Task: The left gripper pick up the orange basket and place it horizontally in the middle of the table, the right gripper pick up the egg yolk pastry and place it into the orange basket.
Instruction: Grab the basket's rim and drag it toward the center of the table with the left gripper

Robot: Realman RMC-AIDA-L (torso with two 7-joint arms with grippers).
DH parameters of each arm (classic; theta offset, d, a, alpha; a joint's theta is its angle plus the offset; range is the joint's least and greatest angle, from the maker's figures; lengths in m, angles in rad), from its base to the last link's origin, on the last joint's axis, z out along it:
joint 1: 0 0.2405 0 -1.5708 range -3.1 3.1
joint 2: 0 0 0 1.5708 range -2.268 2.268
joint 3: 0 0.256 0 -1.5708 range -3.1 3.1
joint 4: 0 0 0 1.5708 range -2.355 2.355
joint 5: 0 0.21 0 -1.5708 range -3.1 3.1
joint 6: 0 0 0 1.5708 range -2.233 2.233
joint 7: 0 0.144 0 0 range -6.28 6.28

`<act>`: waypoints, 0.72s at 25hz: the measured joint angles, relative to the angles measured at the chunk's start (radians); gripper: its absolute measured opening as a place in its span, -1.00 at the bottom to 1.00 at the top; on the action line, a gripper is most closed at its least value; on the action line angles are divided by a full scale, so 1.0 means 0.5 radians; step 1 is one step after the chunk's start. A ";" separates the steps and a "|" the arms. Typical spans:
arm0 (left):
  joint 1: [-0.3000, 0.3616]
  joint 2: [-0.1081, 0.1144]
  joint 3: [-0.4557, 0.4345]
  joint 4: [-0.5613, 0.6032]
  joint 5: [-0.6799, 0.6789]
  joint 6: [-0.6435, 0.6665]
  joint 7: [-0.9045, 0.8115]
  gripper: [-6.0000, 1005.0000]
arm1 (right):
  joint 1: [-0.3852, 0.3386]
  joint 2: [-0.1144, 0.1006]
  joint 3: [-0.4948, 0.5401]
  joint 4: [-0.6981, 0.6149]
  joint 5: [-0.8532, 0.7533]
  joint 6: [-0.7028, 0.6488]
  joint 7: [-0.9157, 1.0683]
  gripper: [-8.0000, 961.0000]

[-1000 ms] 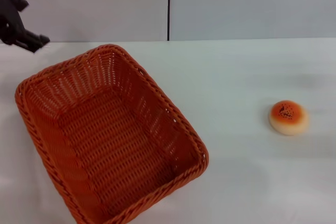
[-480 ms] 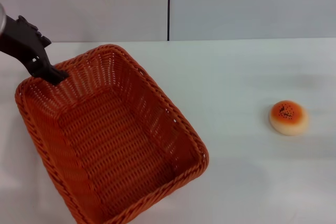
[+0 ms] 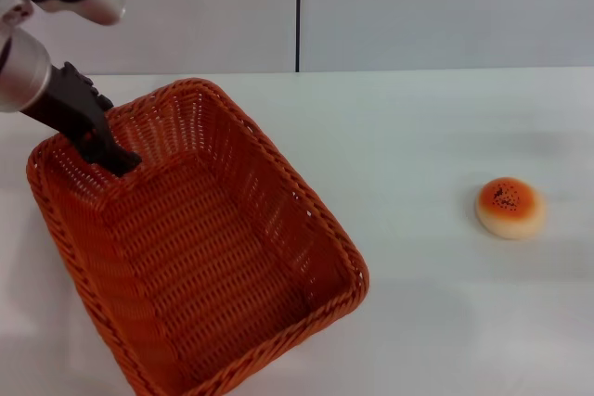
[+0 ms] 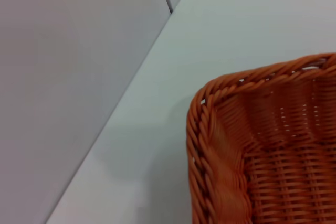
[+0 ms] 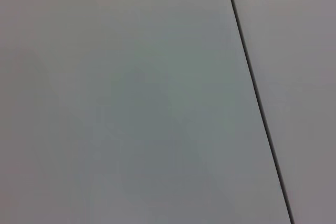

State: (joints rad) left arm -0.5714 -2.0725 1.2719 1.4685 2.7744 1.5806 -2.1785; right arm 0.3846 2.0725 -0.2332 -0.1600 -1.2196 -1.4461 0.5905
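The orange basket [image 3: 213, 257] lies slantwise on the left half of the white table [image 3: 418, 127], empty, its long side running from far left to near right. My left gripper [image 3: 119, 162], a black claw on a silver and black arm, reaches down at the basket's far-left wall, its tip just inside the braided rim. The left wrist view shows a corner of the orange basket [image 4: 210, 145] close below, with bare table and grey wall beside it. The egg yolk pastry [image 3: 509, 207] sits alone on the table at the right. The right gripper is out of view; its wrist view shows only the grey wall.
A grey wall [image 3: 418, 6] with a dark vertical seam [image 3: 298, 11] stands behind the table's far edge. Bare tabletop lies between the basket and the pastry.
The left arm has come in from the far left, moving down and to the right, and its claw tip now dips over the basket's far-left rim. Basket and pastry have not moved.
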 joint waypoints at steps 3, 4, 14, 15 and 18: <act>-0.002 0.000 0.012 -0.070 -0.002 -0.081 -0.002 0.62 | 0.001 0.000 0.000 0.001 0.000 0.002 0.000 0.18; -0.004 0.000 0.014 -0.082 -0.004 -0.103 -0.002 0.62 | 0.002 0.000 0.000 0.001 0.000 0.003 0.000 0.18; -0.023 -0.002 0.197 -0.205 0.021 -0.244 -0.050 0.62 | 0.001 0.000 0.015 0.001 0.006 0.007 0.000 0.18; -0.027 -0.002 0.219 -0.215 0.040 -0.245 -0.053 0.62 | 0.000 0.000 0.017 0.001 0.007 0.008 0.000 0.18; -0.035 -0.003 0.256 -0.223 0.108 -0.243 -0.061 0.62 | -0.001 0.000 0.019 0.001 0.007 0.008 0.000 0.18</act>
State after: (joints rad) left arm -0.5891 -2.0739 1.3999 1.3570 2.8282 1.4590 -2.2091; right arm 0.3842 2.0724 -0.2239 -0.1595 -1.2159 -1.4419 0.5906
